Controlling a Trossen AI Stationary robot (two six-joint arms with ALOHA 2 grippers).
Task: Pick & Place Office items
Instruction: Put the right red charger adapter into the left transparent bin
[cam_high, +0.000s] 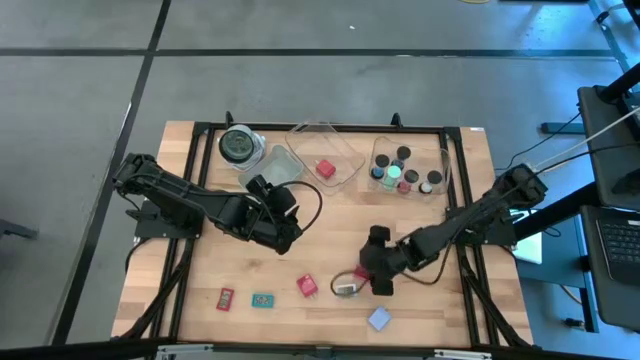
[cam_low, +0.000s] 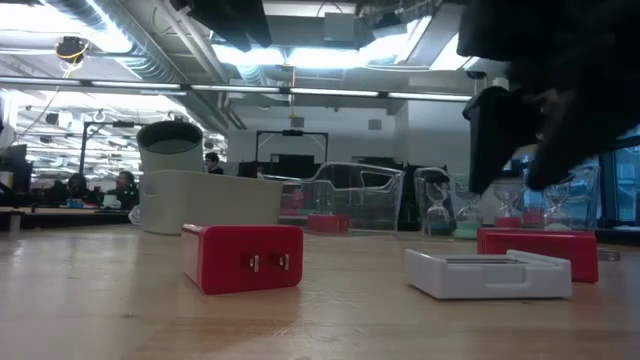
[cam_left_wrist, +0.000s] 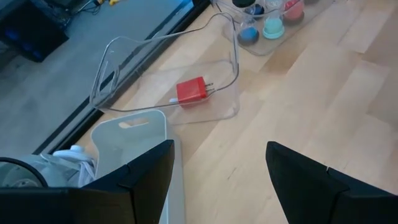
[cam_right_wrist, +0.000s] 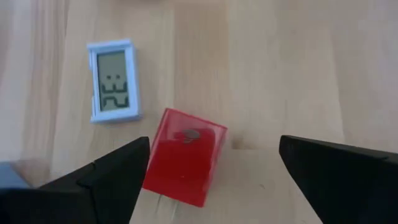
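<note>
The right gripper (cam_right_wrist: 211, 171) hung low over the table with its jaws wide open, and a red plug block (cam_right_wrist: 185, 155) sat between its fingers — tilted, not held. A small pale-blue clock (cam_right_wrist: 113, 81) lay near it on the wood. The block looked hard, light and a bit smooth, so it would be best pinched on its two flat sides. The left gripper (cam_left_wrist: 217, 171) waited by the clear tray (cam_left_wrist: 118, 59), jaws partly open and empty — another red plug block (cam_left_wrist: 191, 92) lay inside that tray.
</note>
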